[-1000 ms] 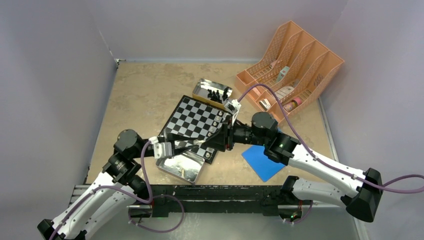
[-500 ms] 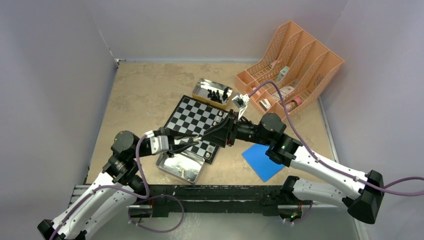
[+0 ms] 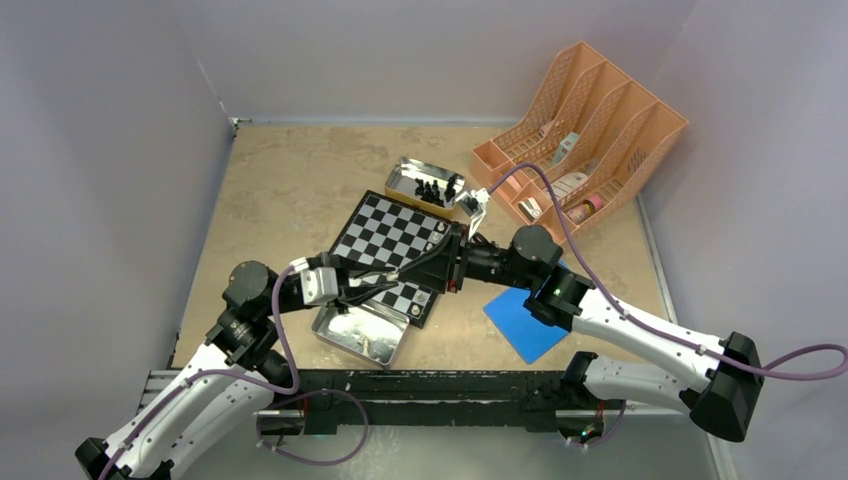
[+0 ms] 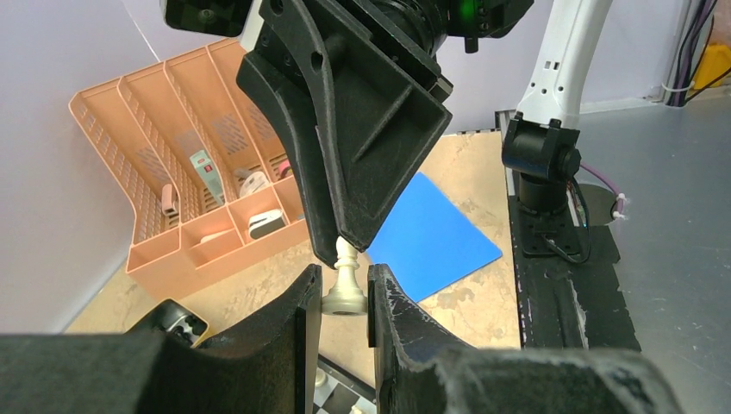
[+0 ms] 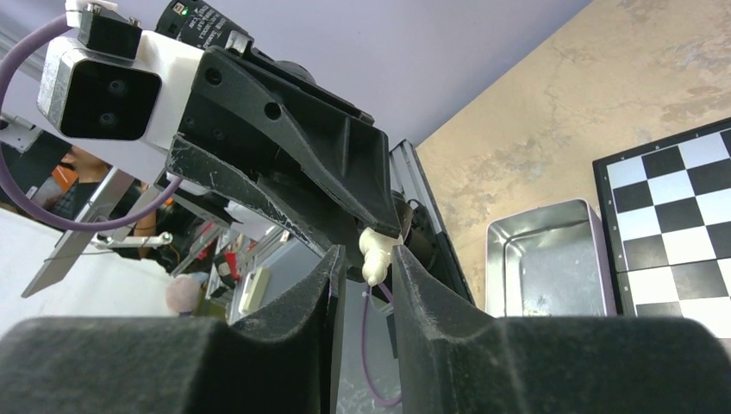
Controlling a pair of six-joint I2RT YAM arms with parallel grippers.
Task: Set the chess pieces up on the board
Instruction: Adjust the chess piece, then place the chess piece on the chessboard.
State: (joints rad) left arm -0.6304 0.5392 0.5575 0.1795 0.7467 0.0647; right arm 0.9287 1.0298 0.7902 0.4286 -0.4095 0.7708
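One board (image 3: 385, 235), two metal tins, one orange organizer (image 3: 600, 110) with four slots and one flat blue square (image 3: 527, 325) lay on the tabletop (image 3: 290, 190). The far tin (image 3: 410, 162), just beyond the board's far corner, held a small cluster of black pieces (image 3: 430, 190), too small to count. The near tin (image 3: 345, 330) sat against the board's near edge; what lay in it could not be made out. The organizer's slots each held small items that were too small to name.

One cream-white pawn (image 4: 345, 285) was off the board, held in the air over the board's near edge, where the two arms met. The left end effector (image 4: 342, 274) pinched it by the base, one fingertip on each side. In the left wrist view it stood upright with its long axis vertical, base down and head up toward the tips of the right end effector (image 5: 368, 252). Those tips flanked the head closely, but whether they were clamped on it could not be told.
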